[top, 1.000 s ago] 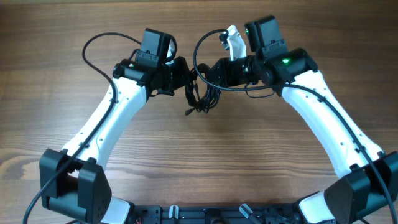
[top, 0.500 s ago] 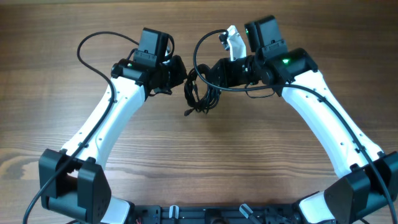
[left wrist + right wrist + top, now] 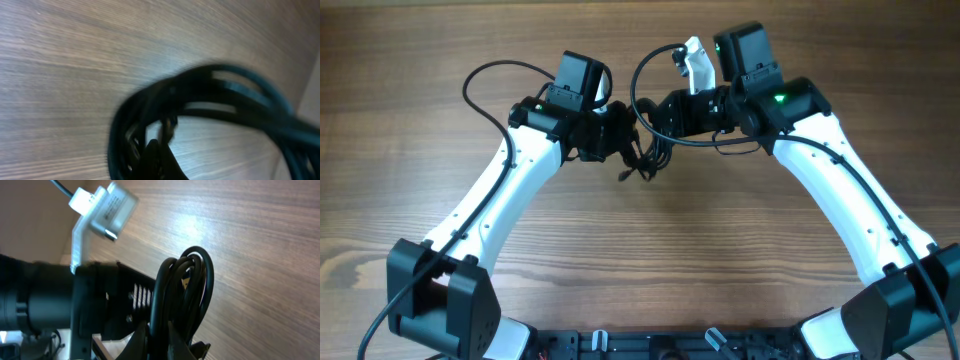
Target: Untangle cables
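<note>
The cables (image 3: 642,158) are a small coil of thin black cords hanging between the two grippers above the table. My right gripper (image 3: 658,118) is shut on the coil; the right wrist view shows its two fingers (image 3: 159,336) pinching the looped cords (image 3: 187,282). My left gripper (image 3: 620,138) is pressed against the coil's left side. In the blurred left wrist view its dark fingers (image 3: 157,160) appear together at the bottom centre, poking among the cable loops (image 3: 210,92). A small plug end (image 3: 622,180) dangles below the coil.
A white-grey camera mount (image 3: 695,62) sticks up by the right wrist and the left gripper's mount shows in the right wrist view (image 3: 102,210). Thick black arm cables loop behind both wrists (image 3: 485,85). The wooden table (image 3: 640,250) lies below.
My left gripper drew back to the left half a second ago and has now moved right again, into the coil. The right gripper has kept its hold and barely moved.
</note>
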